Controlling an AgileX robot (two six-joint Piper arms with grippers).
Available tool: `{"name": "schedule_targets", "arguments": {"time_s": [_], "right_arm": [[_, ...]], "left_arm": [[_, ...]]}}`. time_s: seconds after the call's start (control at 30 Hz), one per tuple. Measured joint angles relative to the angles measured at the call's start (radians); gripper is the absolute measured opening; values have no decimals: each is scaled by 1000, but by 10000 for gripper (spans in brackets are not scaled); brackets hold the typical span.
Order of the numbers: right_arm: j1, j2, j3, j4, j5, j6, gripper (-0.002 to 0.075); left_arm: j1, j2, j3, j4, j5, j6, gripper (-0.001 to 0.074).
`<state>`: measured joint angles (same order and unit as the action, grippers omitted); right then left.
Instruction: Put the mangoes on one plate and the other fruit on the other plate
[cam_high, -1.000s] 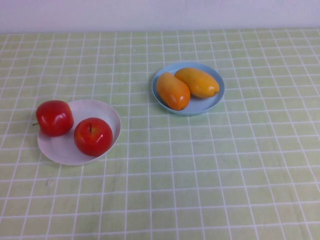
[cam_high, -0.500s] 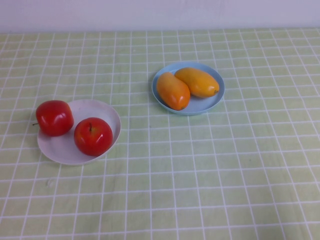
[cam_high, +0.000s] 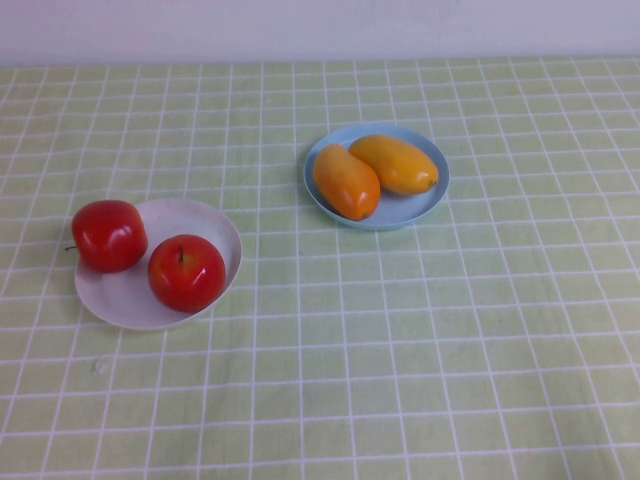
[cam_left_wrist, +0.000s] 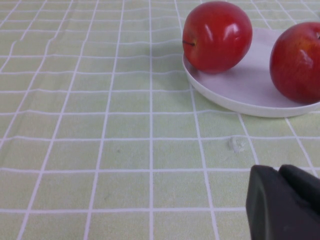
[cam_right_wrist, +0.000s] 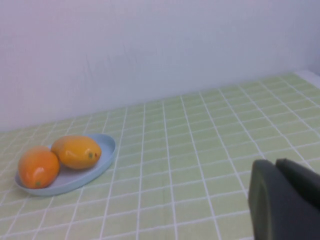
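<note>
Two orange-yellow mangoes (cam_high: 346, 181) (cam_high: 395, 164) lie side by side on the light blue plate (cam_high: 408, 211) at mid-table. Two red apples rest on the white plate (cam_high: 208, 228) at the left: one (cam_high: 187, 272) inside it, the other (cam_high: 109, 235) on its left rim. Neither arm shows in the high view. In the left wrist view my left gripper (cam_left_wrist: 277, 170) is shut and empty above the cloth, short of the white plate (cam_left_wrist: 245, 85) and the apples (cam_left_wrist: 217, 35) (cam_left_wrist: 297, 62). My right gripper (cam_right_wrist: 274, 162) is shut and empty, well away from the blue plate (cam_right_wrist: 102, 150) and the mangoes (cam_right_wrist: 38, 166) (cam_right_wrist: 76, 151).
A green cloth with a white grid (cam_high: 420, 340) covers the table. A pale wall (cam_high: 320, 25) runs along the far edge.
</note>
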<state>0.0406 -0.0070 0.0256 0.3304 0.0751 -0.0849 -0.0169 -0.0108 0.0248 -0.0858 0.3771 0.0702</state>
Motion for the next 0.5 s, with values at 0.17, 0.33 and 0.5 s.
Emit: {"name": "schedule_targets", "arguments": {"time_s": [0.17,0.33,0.5], "right_arm": [[0,0,0,-4,46,-95,-15],[0,0,0,-33,83,-139,-15],[0,0,0,-89,161,-135,-15]], "left_arm": [[0,0,0,0,0,0,4],[0,0,0,0,0,0,4],[0,0,0,0,0,0,4]]}}
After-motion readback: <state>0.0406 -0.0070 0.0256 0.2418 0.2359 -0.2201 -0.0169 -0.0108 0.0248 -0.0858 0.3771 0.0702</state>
